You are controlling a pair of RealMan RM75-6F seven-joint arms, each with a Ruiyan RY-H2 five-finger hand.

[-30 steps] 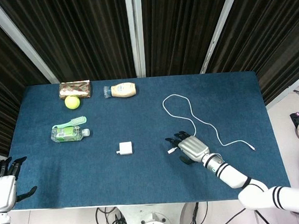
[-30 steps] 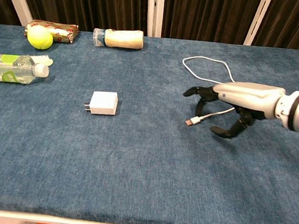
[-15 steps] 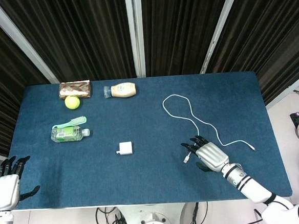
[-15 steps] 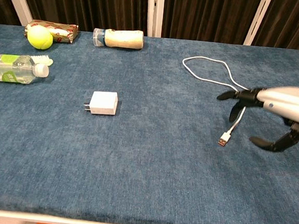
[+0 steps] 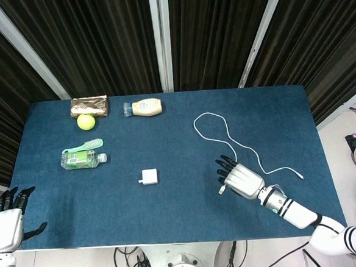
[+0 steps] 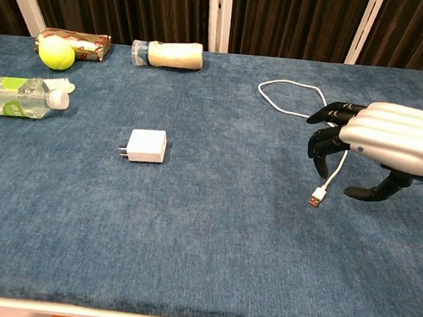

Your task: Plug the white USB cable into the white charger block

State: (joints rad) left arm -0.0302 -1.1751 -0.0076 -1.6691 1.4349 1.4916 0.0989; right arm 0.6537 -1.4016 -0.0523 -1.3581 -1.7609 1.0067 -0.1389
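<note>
Right hand point(image 6: 391, 141) hangs over the blue table point(image 5: 171, 207), fingers partly open over the white USB cable point(image 5: 227, 136), whose plug end point(image 6: 316, 200) lies on the table just under the fingertips. Left hand point(image 5: 5, 220) waits off the table's near left corner, fingers spread, holding nothing. White charger block point(image 6: 146, 145) lies flat mid-table, well apart from the plug.

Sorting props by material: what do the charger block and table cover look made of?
Charger block: likely hard plastic, smooth matte white with crisp edges and metal prongs at one end. Table cover: apparently fabric, like felt or short-pile carpet, blue with a fuzzy, non-reflective texture.
</note>
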